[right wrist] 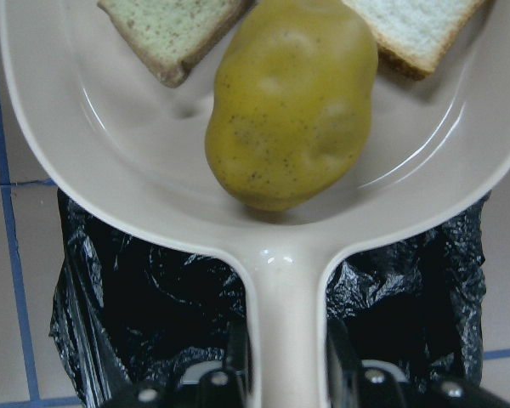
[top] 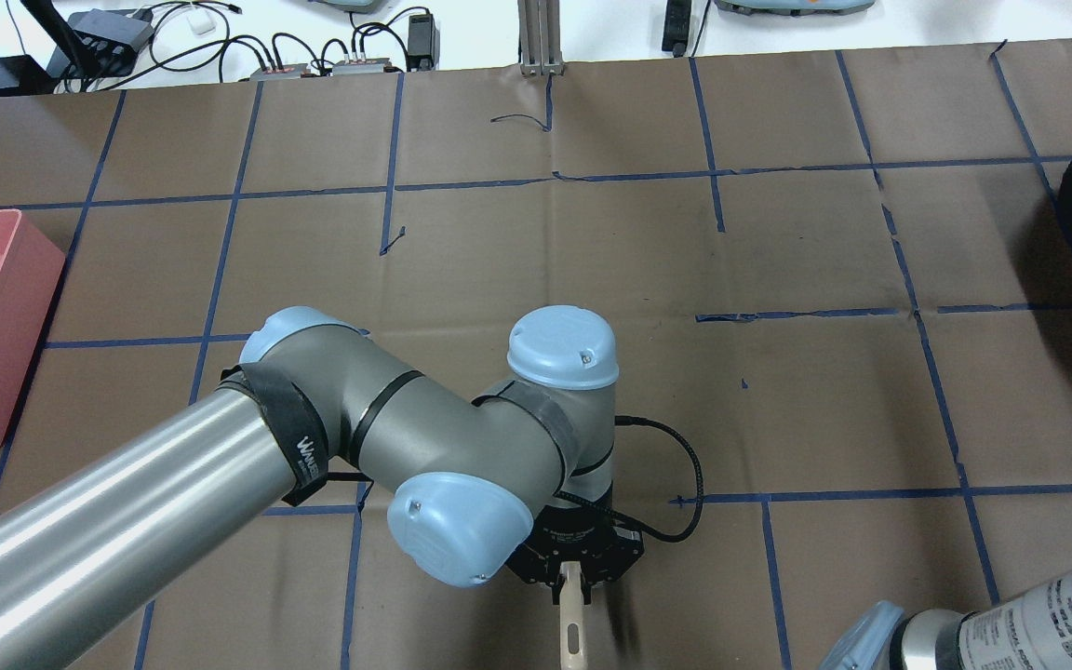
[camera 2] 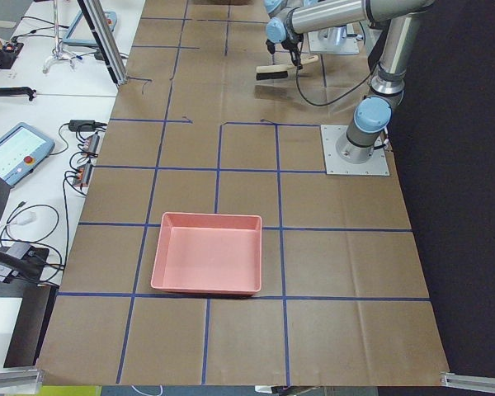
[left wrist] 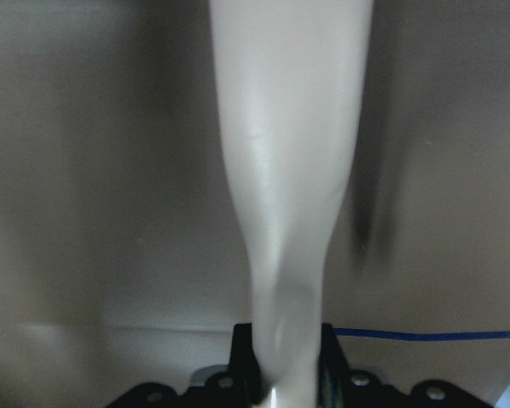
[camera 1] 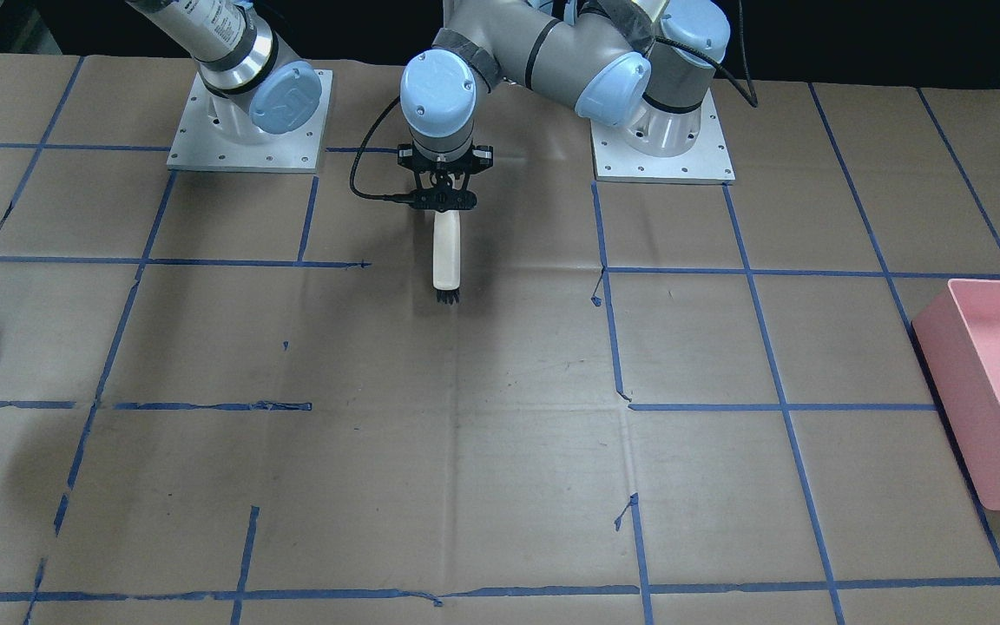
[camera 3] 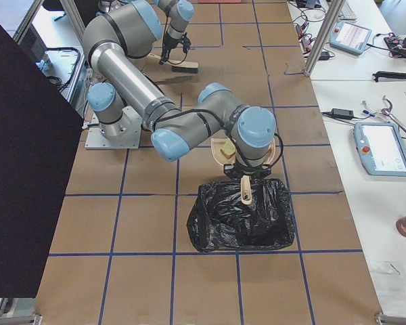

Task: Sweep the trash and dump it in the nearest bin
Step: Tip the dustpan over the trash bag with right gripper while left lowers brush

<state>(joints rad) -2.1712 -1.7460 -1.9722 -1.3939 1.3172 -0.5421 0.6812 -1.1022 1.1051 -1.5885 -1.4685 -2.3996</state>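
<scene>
My left arm folds at the elbow with the wrist pointing down. The left gripper is clamped on the smooth cream handle of a brush (black bristles at its far end) above the brown paper bench. My right arm reaches out, the right gripper clenched on a glossy cream dustpan. In the pan lies a lumpy yellow potato, with a crusted bread piece at its 11 o'clock and a second bread piece at 1. A crinkled black bag shows at 6.
</scene>
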